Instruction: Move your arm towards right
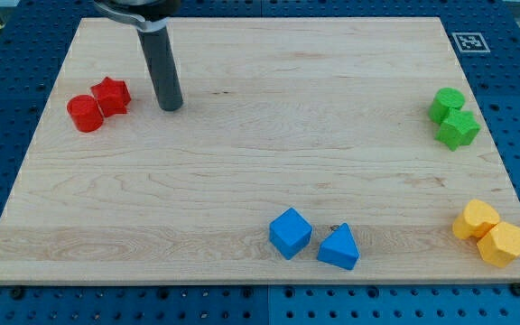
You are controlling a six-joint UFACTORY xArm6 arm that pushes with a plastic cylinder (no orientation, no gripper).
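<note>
Eight blocks lie on the bench (242,181), a pale wooden board with visible grain, resting on a blue perforated surface: two red, two green, two yellow, two blue. The arm carries no jaws, so no open or closed state applies; it ends in a straight dark rod with a smooth matte finish, and my tip (171,107) stands on the board near the view's top left. Just to the view's left of the tip sit the red star-shaped block (112,95) and, touching it on its far side, the red cylinder (84,114); the tip is apart from both. Well away toward the view's right are the green pair, an upper green block (446,103) of rounded outline touching a lower green star-like block (459,128). Toward the view's bottom right lie a yellow block (475,219) and a yellow hexagonal block (503,243), touching. Toward the view's bottom, right of the tip, a blue cube (290,232) sits just beside a blue triangular block (339,247). All blocks look like smooth plastic.
</note>
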